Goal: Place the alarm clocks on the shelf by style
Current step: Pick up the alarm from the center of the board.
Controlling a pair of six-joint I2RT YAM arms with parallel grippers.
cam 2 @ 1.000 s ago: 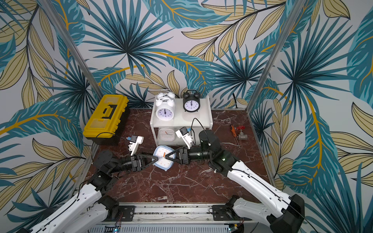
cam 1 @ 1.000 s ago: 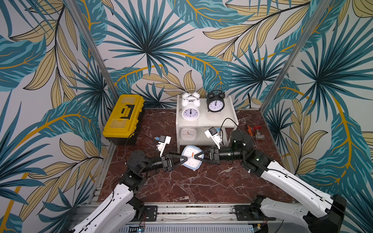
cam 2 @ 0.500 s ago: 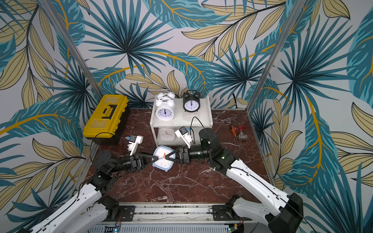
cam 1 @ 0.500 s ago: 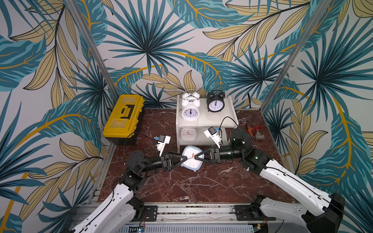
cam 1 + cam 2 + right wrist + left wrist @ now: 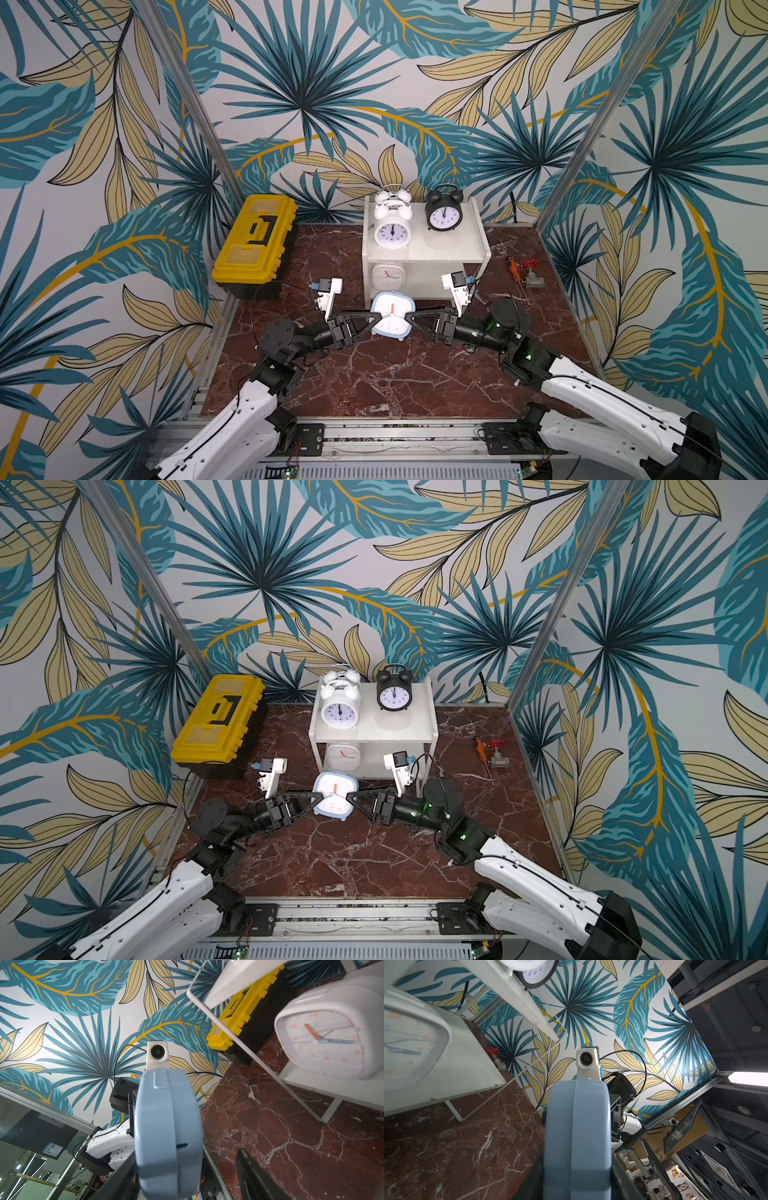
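A light blue rounded-square alarm clock [image 5: 392, 313] [image 5: 334, 796] sits low in front of the shelf [image 5: 457, 243] [image 5: 399, 729], face tilted up. My left gripper [image 5: 379, 317] [image 5: 577, 1178] is shut on its left edge [image 5: 577, 1136]. My right gripper [image 5: 408, 317] [image 5: 189, 1178] is open around its right edge [image 5: 166, 1126], with one finger [image 5: 255, 1176] standing clear of it. Two white twin-bell clocks [image 5: 392, 235] [image 5: 392, 199] and a black one [image 5: 444, 212] stand on the top tier. A white rounded-square clock [image 5: 387, 277] [image 5: 324, 1039] stands on the lower tier.
A yellow-and-black toolbox [image 5: 255, 243] lies at the back left against the wall. An orange screwdriver [image 5: 513, 266] and a red-handled valve [image 5: 531, 274] lie to the right of the shelf. Patterned walls close in the marble floor on three sides.
The left jaws have closed on the light blue clock. The right jaws have widened off it. The clock sits a little closer to the shelf.
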